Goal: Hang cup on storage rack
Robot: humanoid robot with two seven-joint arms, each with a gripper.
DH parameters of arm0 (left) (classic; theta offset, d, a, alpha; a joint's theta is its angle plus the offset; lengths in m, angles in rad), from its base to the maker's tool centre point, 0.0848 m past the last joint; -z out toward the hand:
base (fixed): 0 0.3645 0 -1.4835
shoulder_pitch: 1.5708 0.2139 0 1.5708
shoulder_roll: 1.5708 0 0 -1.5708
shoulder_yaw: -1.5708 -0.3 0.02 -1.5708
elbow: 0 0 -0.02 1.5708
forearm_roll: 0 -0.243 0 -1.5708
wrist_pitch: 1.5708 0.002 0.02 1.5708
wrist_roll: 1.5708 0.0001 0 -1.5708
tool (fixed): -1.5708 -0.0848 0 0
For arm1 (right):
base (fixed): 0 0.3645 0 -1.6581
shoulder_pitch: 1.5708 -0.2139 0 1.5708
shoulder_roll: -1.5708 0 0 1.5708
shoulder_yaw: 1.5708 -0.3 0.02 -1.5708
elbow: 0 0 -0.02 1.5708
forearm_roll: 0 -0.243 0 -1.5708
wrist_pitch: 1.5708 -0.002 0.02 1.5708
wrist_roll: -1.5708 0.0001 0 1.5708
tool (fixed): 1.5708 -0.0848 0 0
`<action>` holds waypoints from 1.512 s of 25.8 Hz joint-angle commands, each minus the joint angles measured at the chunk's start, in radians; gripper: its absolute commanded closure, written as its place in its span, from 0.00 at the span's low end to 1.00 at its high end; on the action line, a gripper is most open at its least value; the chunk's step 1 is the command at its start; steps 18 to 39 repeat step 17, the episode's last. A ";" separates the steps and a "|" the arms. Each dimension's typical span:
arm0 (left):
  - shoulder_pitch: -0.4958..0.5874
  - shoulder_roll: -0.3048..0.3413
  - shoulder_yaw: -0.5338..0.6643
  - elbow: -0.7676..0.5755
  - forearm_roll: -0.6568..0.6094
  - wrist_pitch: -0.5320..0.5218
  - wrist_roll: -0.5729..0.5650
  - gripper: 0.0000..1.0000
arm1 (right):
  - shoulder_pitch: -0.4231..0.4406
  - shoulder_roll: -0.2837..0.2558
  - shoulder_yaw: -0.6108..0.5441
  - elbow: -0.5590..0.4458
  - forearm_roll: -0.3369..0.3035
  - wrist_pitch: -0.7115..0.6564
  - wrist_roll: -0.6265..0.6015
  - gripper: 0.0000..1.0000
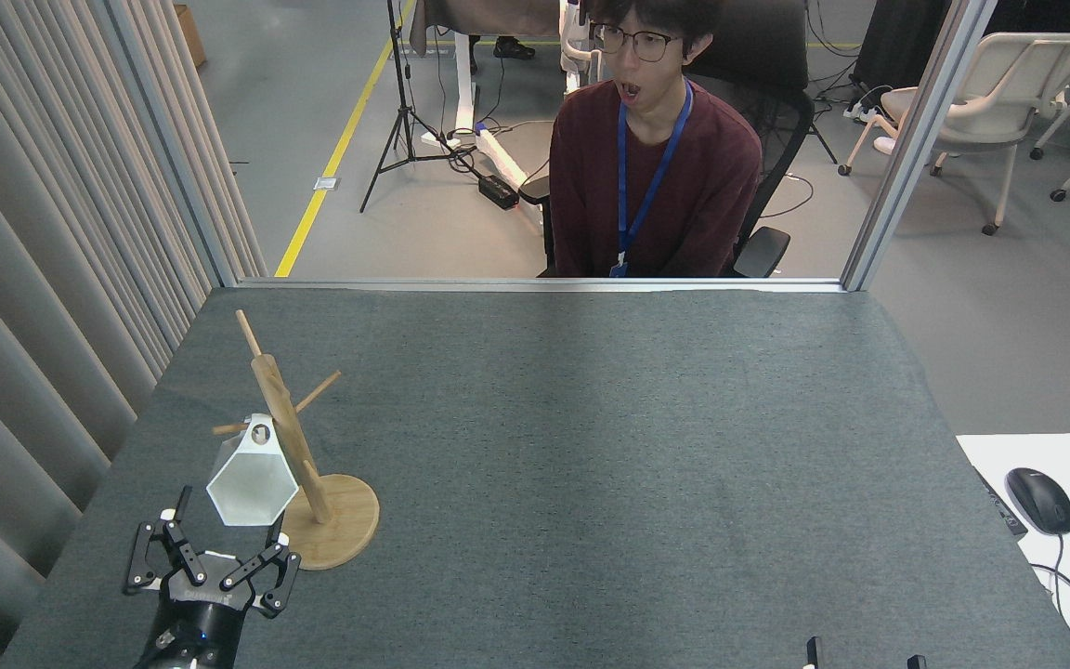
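At the table's (591, 465) near-left corner, the cup (252, 483) hangs by its rim tab on a peg of the storage rack (298, 455), nothing visible inside it. Just below, the left claw (224, 548) stands spread, empty. The right claw (860, 658) is mostly cut off, but it is open and empty.
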 commanded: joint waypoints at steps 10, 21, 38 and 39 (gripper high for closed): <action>0.334 0.103 0.009 -0.137 0.635 -0.345 -0.015 0.00 | 0.017 -0.016 0.002 -0.013 0.003 -0.015 -0.005 0.01; 0.379 0.121 -0.012 -0.187 0.744 -0.425 -0.029 0.00 | 0.037 -0.056 0.000 -0.051 0.011 -0.080 -0.007 0.01; 0.379 0.121 -0.012 -0.187 0.744 -0.425 -0.029 0.00 | 0.037 -0.056 0.000 -0.051 0.011 -0.080 -0.007 0.01; 0.379 0.121 -0.012 -0.187 0.744 -0.425 -0.029 0.00 | 0.037 -0.056 0.000 -0.051 0.011 -0.080 -0.007 0.01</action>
